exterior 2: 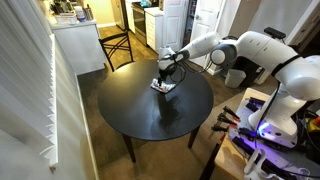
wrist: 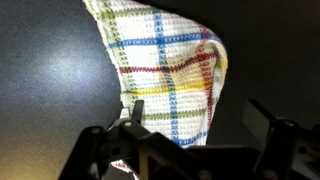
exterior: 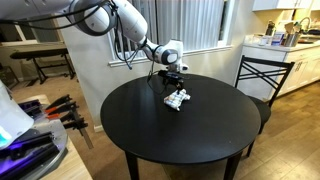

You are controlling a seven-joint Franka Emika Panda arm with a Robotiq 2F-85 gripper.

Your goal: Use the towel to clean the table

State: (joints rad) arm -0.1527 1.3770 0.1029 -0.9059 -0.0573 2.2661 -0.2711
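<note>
**A:** In an exterior view the towel (exterior: 178, 98) lies bunched on the tabletop (exterior: 150, 135), at 5 o'clock just beneath the gripper (exterior: 172, 78).

**B:** In an exterior view from elsewhere, the towel (exterior 2: 163, 87) sits at the gripper's (exterior 2: 165, 72) 6 o'clock.

**A:** And the wrist view?

**B:** The jaws are spread and seem to pinch nothing. The towel (wrist: 170, 70) runs from 12 o'clock down to them.

**A:** What's the risk?

**B:** If it catches only a loose fold, the cloth likely slips free mid-wipe. If it presses too low, the fingers scrape the tabletop.
</note>
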